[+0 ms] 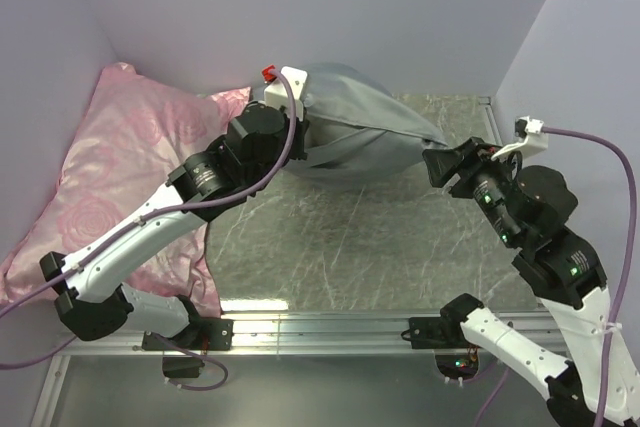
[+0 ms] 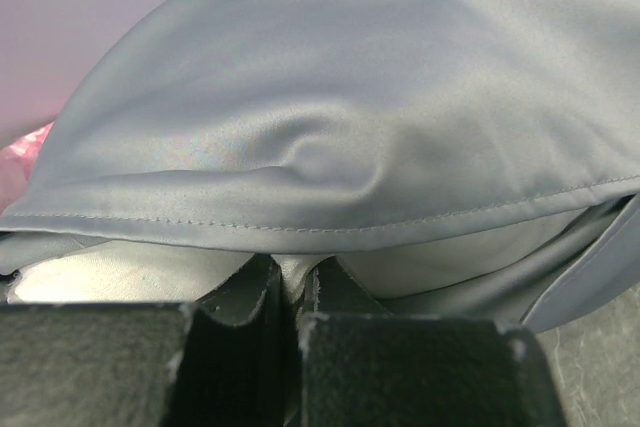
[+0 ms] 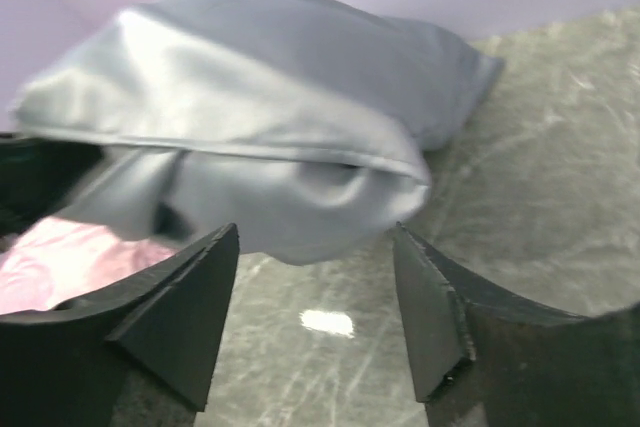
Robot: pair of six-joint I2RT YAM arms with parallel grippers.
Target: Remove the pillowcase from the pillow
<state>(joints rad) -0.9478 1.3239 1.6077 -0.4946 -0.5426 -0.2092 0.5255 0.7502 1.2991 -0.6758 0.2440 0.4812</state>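
Lilac walls (image 1: 400,7) close in the far, left and right sides of a grey marbled worktop (image 1: 330,237). Surface is glossy, with a bright light reflection on it in the right wrist view. A metal rail (image 1: 320,327) runs along the near edge, with both arm bases on it. Purple cables (image 1: 600,142) trail from the arms.

A pink rose-patterned satin pillow (image 1: 110,177) fills the left side of the worktop, leaning up against the left wall.

The smooth grey-blue fabric pillowcase (image 1: 360,117) sits at the middle of the far edge, bulging and stuffed, with its right end tapering to a point toward the right edge. Its stitched hem runs across the left wrist view, and the plain white pillow (image 2: 110,282) shows just under that hem, mostly inside the sleeve.

The left gripper (image 2: 295,292) is at the left, open end of the pillowcase. Its fingers are drawn almost together, with a bit of the white pillow pinched in the narrow gap.

The right gripper (image 3: 315,237) is at the pointed right end of the pillowcase, with its fingers spread wide apart and nothing between them. The fabric lies just beyond the tips. The right wrist view is blurred, so contact with the fabric cannot be told.
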